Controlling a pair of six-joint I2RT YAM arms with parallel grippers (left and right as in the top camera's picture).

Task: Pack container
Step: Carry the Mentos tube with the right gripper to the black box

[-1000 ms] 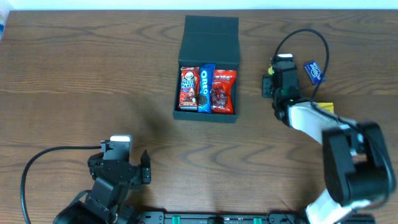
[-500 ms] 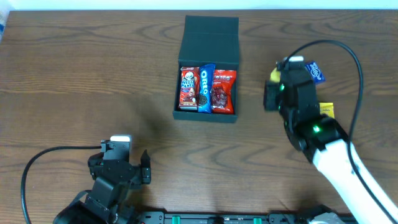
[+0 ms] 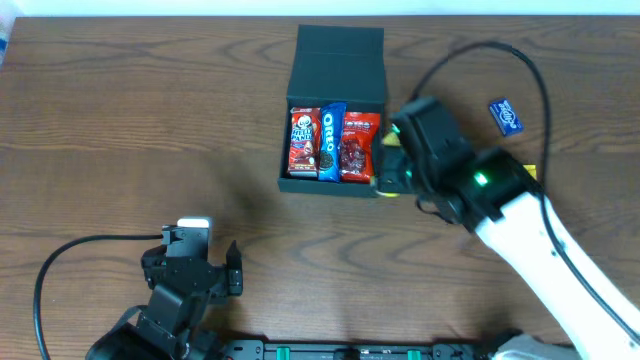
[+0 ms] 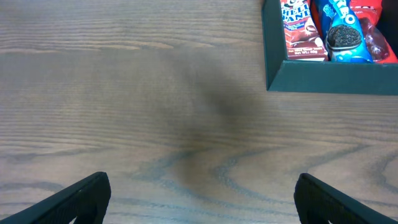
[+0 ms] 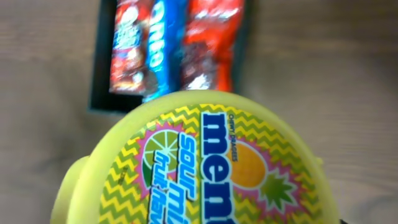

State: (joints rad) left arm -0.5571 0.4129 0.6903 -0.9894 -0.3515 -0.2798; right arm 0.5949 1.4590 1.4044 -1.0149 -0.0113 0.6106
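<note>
Overhead view: the container (image 3: 330, 188) sits at the middle of the far half of the table (image 3: 150, 120), with its lid (image 3: 340, 55) laid open behind it.
Contents: three snack packets (image 3: 330, 142) lie side by side and leave hardly any bare floor showing.
Right arm (image 3: 440, 170): it is over the container's right front corner, with a yellow tub (image 5: 205, 162) just under the wrist camera.
Right fingers: not visible in either view. The tub hangs clear of the table, so they are judged to be pinching it.
Left fingers (image 4: 87, 196): spread wide and empty, low over bare table, at the near left, away from the container.
Step in hand: judged to be setting the tub into the container.
Method: shift left until the tub is centred over the packets and lower it until it rests on them. Only then release.
Risk: the tub may catch on the right wall or sit too high for the lid to close.
</note>
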